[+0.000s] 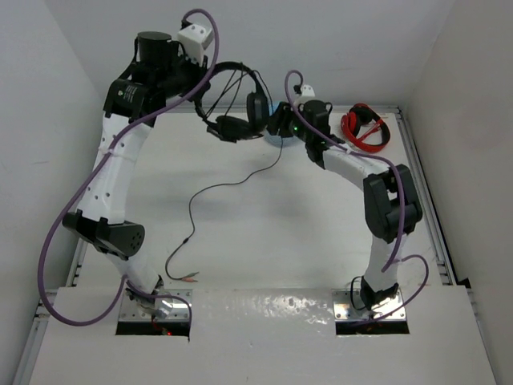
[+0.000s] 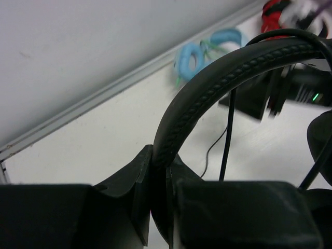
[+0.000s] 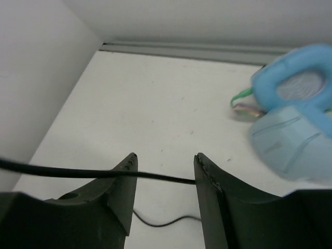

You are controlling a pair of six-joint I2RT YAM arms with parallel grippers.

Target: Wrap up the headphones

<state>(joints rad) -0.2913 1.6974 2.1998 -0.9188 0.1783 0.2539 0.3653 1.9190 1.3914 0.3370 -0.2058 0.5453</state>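
Note:
The black headphones hang above the back of the table. My left gripper is shut on their stitched headband, which arches up and to the right out of the jaws. Their thin black cable trails down over the table and ends in coloured plugs near the front. My right gripper stands open just right of the earcups. A stretch of the cable runs straight across the gap between its fingertips.
Light-blue headphones lie on the table behind my right gripper, near the back wall. Red-and-black headphones lie at the back right. A metal rail borders the table's right side. White walls close the back and left.

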